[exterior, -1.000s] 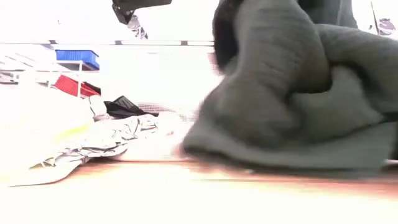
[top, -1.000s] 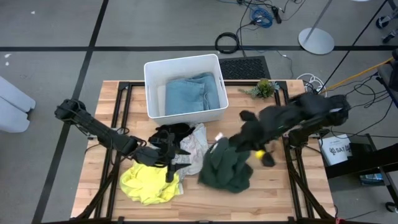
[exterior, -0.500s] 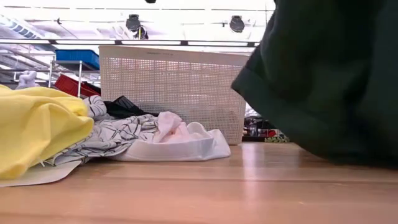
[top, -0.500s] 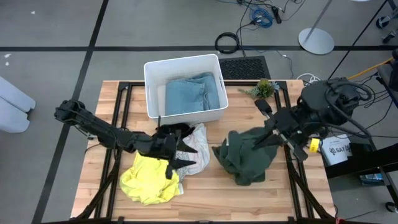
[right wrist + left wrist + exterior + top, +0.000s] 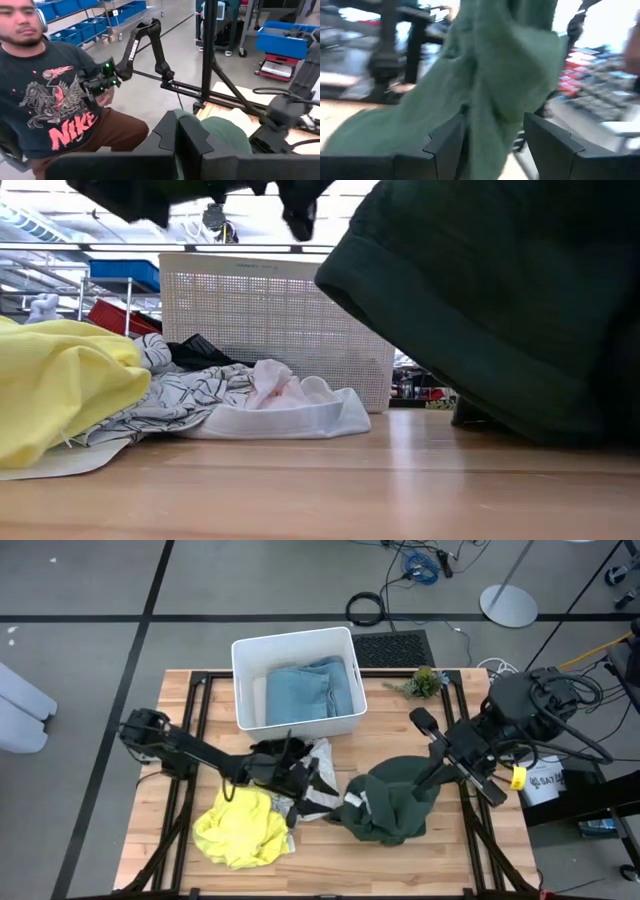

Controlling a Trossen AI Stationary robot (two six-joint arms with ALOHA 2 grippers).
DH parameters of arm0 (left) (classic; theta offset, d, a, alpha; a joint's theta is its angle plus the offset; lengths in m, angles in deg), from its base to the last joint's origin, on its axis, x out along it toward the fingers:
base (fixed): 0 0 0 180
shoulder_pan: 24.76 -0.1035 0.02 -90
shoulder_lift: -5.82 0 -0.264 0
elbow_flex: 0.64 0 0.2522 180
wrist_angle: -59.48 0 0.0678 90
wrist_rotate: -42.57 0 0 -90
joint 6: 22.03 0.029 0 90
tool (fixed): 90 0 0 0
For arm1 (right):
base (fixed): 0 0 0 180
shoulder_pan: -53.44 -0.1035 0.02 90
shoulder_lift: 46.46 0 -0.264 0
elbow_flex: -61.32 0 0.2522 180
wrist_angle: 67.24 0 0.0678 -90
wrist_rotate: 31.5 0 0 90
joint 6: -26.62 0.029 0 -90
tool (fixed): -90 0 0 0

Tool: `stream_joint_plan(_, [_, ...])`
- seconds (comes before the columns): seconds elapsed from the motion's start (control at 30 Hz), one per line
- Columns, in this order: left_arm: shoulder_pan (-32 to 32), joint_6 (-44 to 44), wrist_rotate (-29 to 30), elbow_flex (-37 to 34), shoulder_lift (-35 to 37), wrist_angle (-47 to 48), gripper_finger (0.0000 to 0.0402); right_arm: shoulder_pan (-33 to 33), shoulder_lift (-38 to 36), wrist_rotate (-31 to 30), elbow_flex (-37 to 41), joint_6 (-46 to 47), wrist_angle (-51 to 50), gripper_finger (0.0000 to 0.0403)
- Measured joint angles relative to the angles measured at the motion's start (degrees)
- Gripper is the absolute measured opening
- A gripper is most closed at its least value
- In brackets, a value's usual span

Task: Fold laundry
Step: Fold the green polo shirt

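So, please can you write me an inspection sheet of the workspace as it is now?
Surface: wooden table, on a black frame.
Job's things: green garment lifted by right arm; yellow garment, patterned white garment and black garment heaped on the table; blue garment inside the white bin.
Clutter: small plant at the far edge.
Grippers: right gripper shut on green garment; left gripper open, green cloth between its fingers.
Cables: coils on the floor.
Surroundings: seated person in the right wrist view.
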Motion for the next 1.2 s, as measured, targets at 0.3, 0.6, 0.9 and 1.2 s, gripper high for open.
stream_joint_plan(0.3, [-4.2, -4.1, -8.1, 2.5, -8.1, -5.3, 0.0217, -0.2, 0.3, -0.3, 0.0, 1.9, 0.2, 0.0])
stream_joint_plan(0.6, [-3.6, -4.5, -11.5, 8.4, -14.0, -5.0, 0.0217, -0.1, 1.8, -0.3, 0.0, 1.7, -1.0, 0.0])
stream_joint_plan(0.9, [-3.0, -1.2, -7.0, 11.3, -15.3, 2.1, 0.0202, -0.1, 1.9, -0.4, 0.0, 1.9, -1.0, 0.0])
stream_joint_plan(1.2, [-0.4, 1.6, -5.2, 11.3, -9.9, 3.2, 0.0014, -0.1, 1.9, -2.4, 0.0, 2.5, -5.2, 0.0])
